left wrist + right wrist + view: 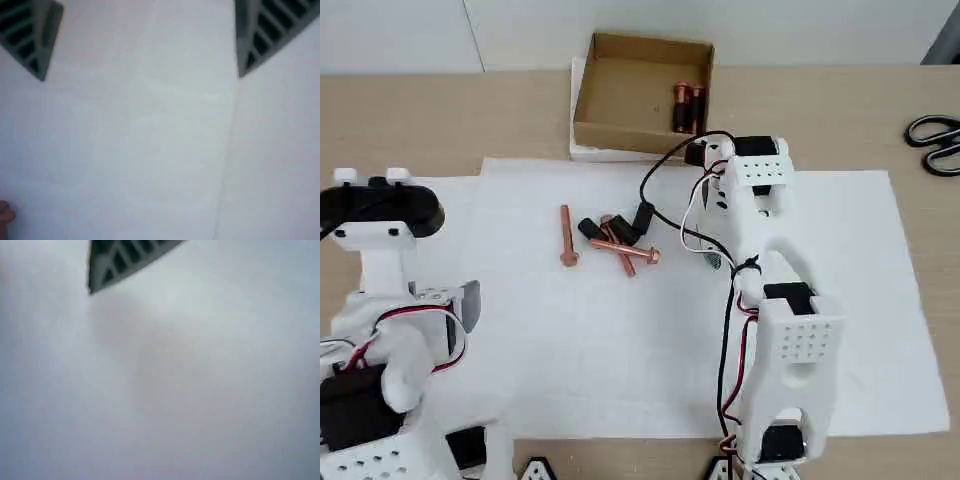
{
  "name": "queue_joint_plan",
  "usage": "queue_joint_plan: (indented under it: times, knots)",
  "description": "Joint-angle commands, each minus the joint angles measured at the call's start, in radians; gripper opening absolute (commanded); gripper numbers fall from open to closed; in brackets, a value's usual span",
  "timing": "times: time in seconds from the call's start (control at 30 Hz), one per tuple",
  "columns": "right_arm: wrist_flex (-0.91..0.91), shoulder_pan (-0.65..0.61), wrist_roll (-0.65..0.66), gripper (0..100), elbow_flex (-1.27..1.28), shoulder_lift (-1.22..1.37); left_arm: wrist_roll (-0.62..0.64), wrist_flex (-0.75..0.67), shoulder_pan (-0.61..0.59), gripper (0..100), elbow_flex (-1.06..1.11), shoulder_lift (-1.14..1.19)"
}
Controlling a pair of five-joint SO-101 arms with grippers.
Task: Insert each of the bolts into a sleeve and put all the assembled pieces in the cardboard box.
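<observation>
The cardboard box [620, 95] stands at the back of the table. Two bolts with black sleeves on them [685, 108] lie in its right part. On the white sheet [570, 360] one bare copper bolt [567, 236] lies alone. Right of it is a small heap of copper bolts and black sleeves [618, 238], with one more sleeve [643, 215] beside it. My right gripper [705, 152] sits just in front of the box's near right corner. My left gripper [468, 303] [140, 50] hangs open over bare sheet at the front left, holding nothing.
Scissors [935, 143] lie at the table's far right edge. A white slab [582, 152] pokes out from under the box. The right arm's cables [665, 200] loop close to the heap. A small brownish bit [4, 217] shows at the left wrist view's edge.
</observation>
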Motion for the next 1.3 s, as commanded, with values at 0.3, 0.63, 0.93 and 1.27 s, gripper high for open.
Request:
queue_joint_plan:
  times: [0.3,0.63,0.93,1.27]
  knots:
    - [0.039,-0.111,0.000,15.1,-0.043,-0.432,0.009,-0.021,0.009,23,0.005,-0.002]
    - [-0.018,-0.189,-0.078,15.1,-0.014,-0.397,0.038,-0.311,0.054,23,0.282,-0.002]
    - [-0.050,-0.417,0.012,14.8,-0.074,-0.386,0.086,-0.506,0.049,23,0.519,-0.002]
    - [-0.107,-0.435,0.094,14.9,-0.075,-0.288,0.233,-0.652,0.049,23,0.654,-0.008]
